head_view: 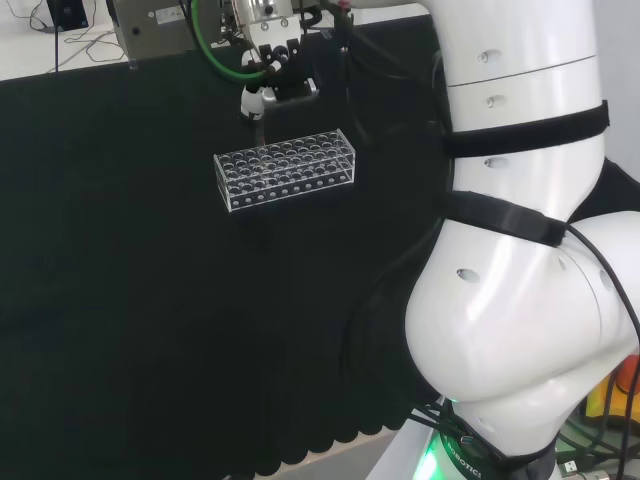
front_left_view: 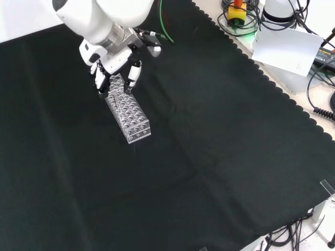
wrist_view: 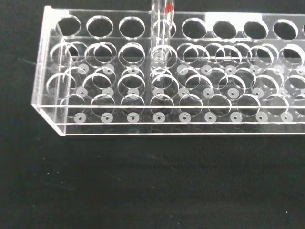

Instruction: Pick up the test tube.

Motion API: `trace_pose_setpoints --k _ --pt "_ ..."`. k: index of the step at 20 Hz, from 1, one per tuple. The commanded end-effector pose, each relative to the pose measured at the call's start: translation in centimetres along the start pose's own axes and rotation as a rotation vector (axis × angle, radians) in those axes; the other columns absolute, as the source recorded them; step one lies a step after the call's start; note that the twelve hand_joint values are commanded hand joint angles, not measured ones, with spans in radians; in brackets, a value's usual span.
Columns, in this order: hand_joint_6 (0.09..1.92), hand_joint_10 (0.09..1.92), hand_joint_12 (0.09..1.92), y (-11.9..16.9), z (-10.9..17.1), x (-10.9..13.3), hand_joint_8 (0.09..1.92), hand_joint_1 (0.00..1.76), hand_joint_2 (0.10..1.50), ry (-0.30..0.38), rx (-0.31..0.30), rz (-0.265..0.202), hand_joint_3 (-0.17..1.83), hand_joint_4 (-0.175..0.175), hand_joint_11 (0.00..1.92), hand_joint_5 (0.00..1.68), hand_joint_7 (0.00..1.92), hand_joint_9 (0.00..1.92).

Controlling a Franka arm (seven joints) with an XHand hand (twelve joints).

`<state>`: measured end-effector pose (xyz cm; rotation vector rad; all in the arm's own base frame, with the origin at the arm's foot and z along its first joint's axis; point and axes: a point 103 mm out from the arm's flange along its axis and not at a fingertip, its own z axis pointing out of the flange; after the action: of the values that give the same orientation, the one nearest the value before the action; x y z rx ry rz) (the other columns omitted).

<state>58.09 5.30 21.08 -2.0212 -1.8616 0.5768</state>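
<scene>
In the front view, the black and white hand hangs over the upper-left end of the clear plastic rack with rows of round holes, which lies on the black cloth. Its fingers curl downward, but whether they grip anything cannot be told. In the wrist view, a thin clear glass test tube with a red mark stands upright in one rack hole.

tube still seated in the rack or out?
In: the test tube stands upright, its bottom down inside a hole of the clear rack.
</scene>
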Motion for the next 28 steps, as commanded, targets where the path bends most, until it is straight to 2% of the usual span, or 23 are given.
trace_pose_setpoints --k 1,6,10,14,19,23,28 --pt "0.67 0.82 1.45 1.1 1.4 0.1 0.93 0.89 1.10 -0.034 0.037 0.032 -0.17 -0.157 0.36 0.34 0.56 0.63" --pt "0.68 0.82 1.45 1.4 1.8 -0.2 0.94 0.90 1.10 -0.024 0.046 0.022 -0.17 -0.159 0.37 0.35 0.57 0.64" --pt "0.71 0.80 1.42 1.7 2.0 0.0 0.93 0.93 1.10 -0.011 0.023 0.019 -0.17 -0.170 0.43 0.38 0.65 0.70" --pt "0.76 0.74 1.34 2.2 2.4 0.3 0.90 0.98 1.10 0.041 -0.009 0.023 -0.17 -0.175 0.58 0.47 0.81 0.86" --pt "0.78 0.69 1.30 2.4 2.4 0.3 0.88 1.03 1.10 0.105 -0.022 0.029 -0.17 -0.175 0.70 0.58 0.93 1.00" --pt "0.78 0.67 1.28 2.6 2.3 0.2 0.86 1.06 1.10 0.125 -0.036 0.035 -0.17 -0.175 0.74 0.68 0.99 1.05" --pt "0.74 0.62 1.24 2.6 2.4 0.6 0.79 1.12 1.10 0.114 -0.067 0.041 -0.17 -0.175 0.84 0.83 1.13 1.16"
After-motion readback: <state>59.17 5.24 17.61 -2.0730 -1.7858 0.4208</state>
